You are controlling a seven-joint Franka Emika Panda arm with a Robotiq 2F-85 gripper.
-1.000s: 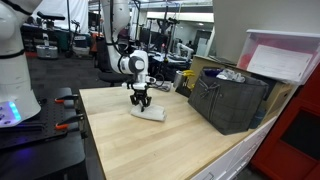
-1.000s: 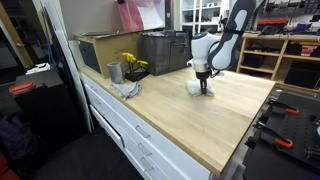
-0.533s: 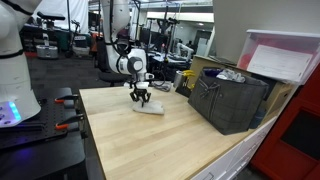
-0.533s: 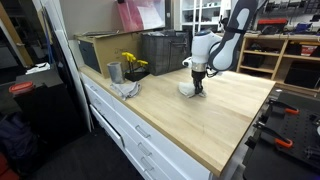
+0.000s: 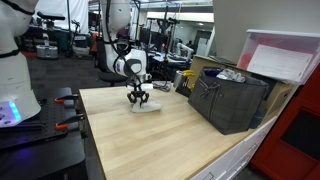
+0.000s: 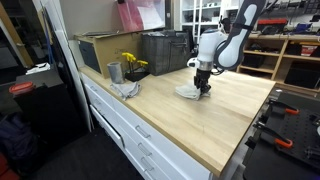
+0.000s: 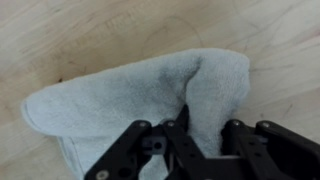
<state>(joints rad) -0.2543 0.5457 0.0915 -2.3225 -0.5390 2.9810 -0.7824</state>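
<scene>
A white-grey towel [image 7: 130, 90] lies bunched on the light wooden table. It shows in both exterior views [image 5: 150, 107] [image 6: 187, 92] as a small pale cloth under the arm. My gripper [image 7: 205, 125] points down at it, and its black fingers are shut on a raised fold of the towel, which stands up between them. In both exterior views the gripper [image 5: 139, 98] [image 6: 201, 87] sits right on the cloth, with one end of the towel lifted a little off the table top.
A dark crate [image 5: 228, 100] [image 6: 163, 50] stands at the table's back, with a cardboard box [image 6: 98, 50] beside it. A metal cup [image 6: 114, 72], some yellow and black things and a crumpled grey cloth [image 6: 126, 89] sit near the table's edge. A white-lidded bin [image 5: 285, 55] stands behind the crate.
The gripper has pinched a fold of the towel, and the cloth is still in about the same spot.
</scene>
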